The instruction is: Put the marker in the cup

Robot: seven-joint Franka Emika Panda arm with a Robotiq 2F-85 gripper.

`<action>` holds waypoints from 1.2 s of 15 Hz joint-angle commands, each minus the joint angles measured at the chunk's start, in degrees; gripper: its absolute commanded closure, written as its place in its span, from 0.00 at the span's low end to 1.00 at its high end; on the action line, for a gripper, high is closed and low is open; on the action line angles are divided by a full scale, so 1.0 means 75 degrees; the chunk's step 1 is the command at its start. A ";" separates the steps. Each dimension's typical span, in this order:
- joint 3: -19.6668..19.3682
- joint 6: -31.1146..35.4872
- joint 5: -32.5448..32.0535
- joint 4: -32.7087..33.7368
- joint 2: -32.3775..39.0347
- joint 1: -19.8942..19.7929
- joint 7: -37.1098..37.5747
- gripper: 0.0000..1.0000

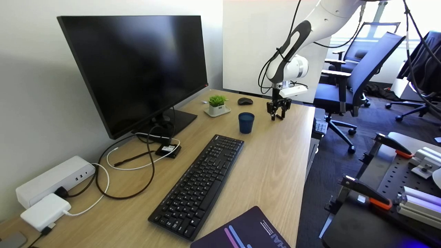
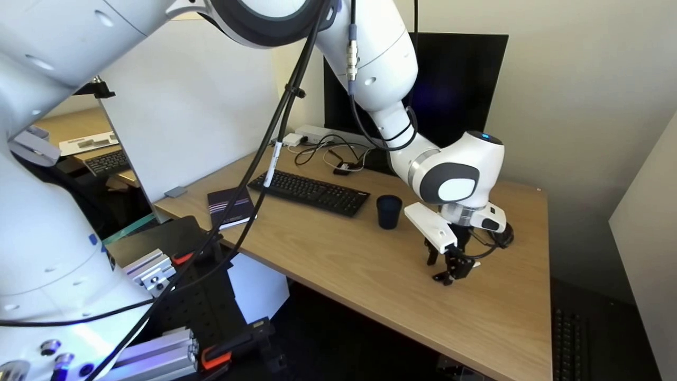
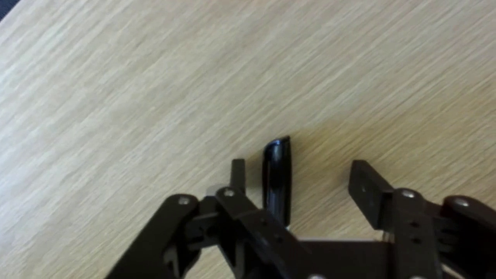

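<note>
The dark, glossy marker [image 3: 277,178] lies on the wooden desk between the fingers in the wrist view, closer to the left finger. A gap shows on both sides of it; its lower end is hidden behind the gripper. My gripper [image 3: 296,174] is open around it, fingertips low over the desk. In an exterior view the gripper [image 1: 278,117] points down near the desk's far end, with the marker mostly hidden by the fingers. The gripper also shows in an exterior view [image 2: 439,271]. The dark blue cup [image 1: 246,124] stands upright nearby, apart from the gripper; it also shows here [image 2: 389,212].
A black keyboard [image 1: 200,182] lies near the cup. A mouse [image 1: 245,101] and a potted plant on a white dish [image 1: 217,109] stand behind the cup. A monitor [image 1: 137,69], cables [image 1: 151,165] and a dark notebook [image 1: 241,234] are also on the desk.
</note>
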 commanded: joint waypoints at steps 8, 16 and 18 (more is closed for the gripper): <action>0.0146 -0.0989 -0.0143 0.0439 -0.0061 0.0019 0.0146 0.96; 0.0461 -0.3782 0.0377 0.0491 -0.1563 0.0106 0.0977 0.95; 0.0544 -0.4702 0.0626 0.0547 -0.2100 0.0131 0.1170 0.95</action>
